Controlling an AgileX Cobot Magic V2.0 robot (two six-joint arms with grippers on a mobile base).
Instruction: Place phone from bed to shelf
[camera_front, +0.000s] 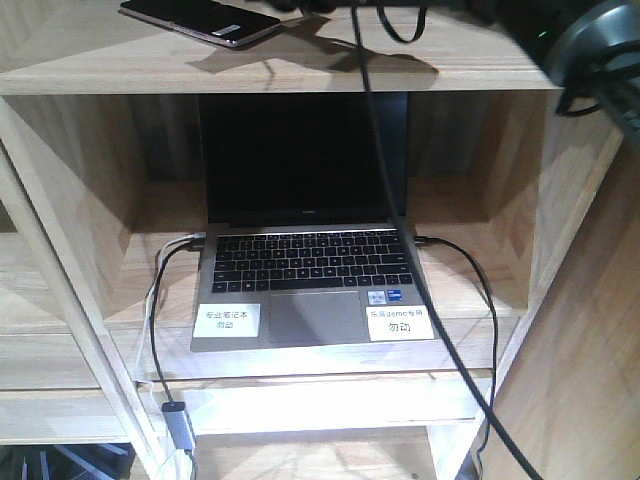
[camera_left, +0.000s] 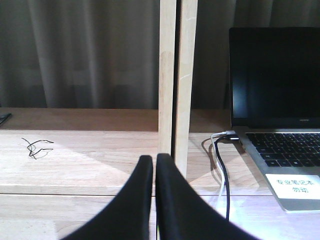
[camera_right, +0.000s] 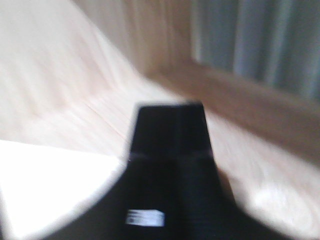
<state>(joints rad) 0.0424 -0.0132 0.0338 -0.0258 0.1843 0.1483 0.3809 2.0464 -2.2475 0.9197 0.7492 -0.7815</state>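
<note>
The phone (camera_front: 200, 20), a thin black slab with a white sticker near its right end, lies on the top board of the pale wood shelf (camera_front: 400, 75). In the blurred right wrist view the phone (camera_right: 170, 130) reaches forward over the board (camera_right: 60, 100). My right gripper (camera_right: 170, 160) flanks its near end with no gap showing. My left gripper (camera_left: 155, 160) is shut on nothing, low before a shelf upright (camera_left: 167, 75). The bed is out of view.
An open grey laptop (camera_front: 310, 270) fills the compartment below the phone and shows in the left wrist view (camera_left: 275, 75). Cables (camera_front: 470, 300) run from both its sides. A black cable (camera_front: 365, 120) hangs down in front. Grey curtain (camera_left: 85, 50) lies behind the shelf.
</note>
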